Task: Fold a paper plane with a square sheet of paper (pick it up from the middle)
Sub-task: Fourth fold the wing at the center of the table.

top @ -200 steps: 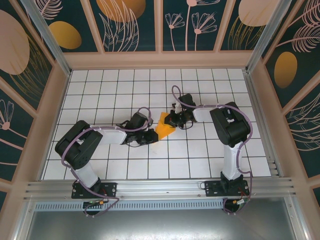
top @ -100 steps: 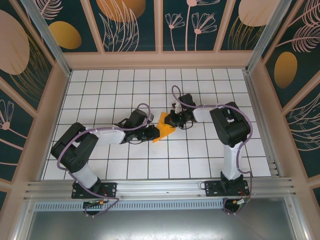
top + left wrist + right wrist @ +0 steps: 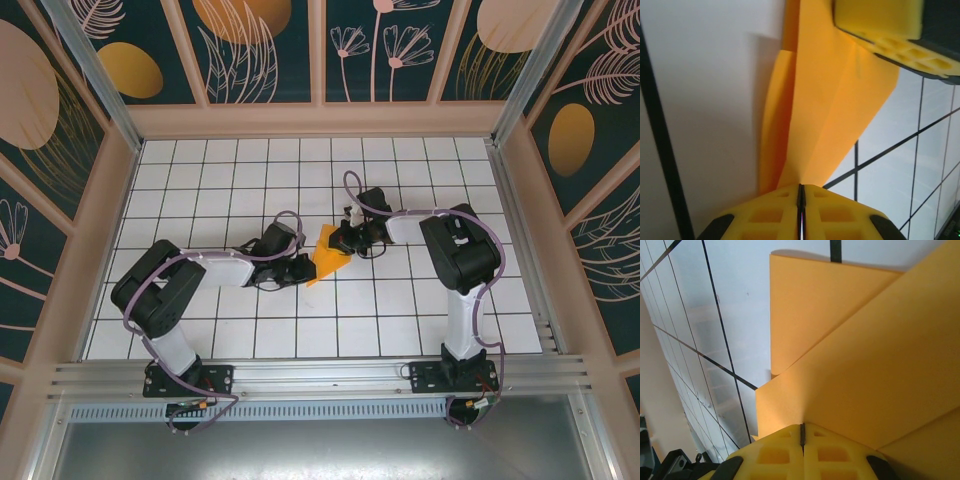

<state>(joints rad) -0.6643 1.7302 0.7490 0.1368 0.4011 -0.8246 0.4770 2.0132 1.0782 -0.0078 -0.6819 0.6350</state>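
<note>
The bright-orange sheet of paper (image 3: 326,256) stands folded into creased, layered flaps mid-table, a rough paper plane shape held between both grippers. My left gripper (image 3: 303,268) is shut on its lower left tip; in the left wrist view the paper (image 3: 830,100) fans up from the closed yellow fingertips (image 3: 801,186). My right gripper (image 3: 346,243) is shut on the paper's upper right edge. In the right wrist view the folded layers (image 3: 865,355) rise from its closed gripper (image 3: 802,425). A yellow finger (image 3: 880,20) of the right gripper shows at the top of the left wrist view.
The white grid table (image 3: 230,170) is walled on three sides by patterned panels (image 3: 320,60). A metal rail (image 3: 320,375) runs along the near edge by the arm bases. Open tiles lie behind and in front of the paper.
My left gripper has stayed at the paper's lower left tip and closed a little further. The paper looks much the same as before. The right gripper has held still.
</note>
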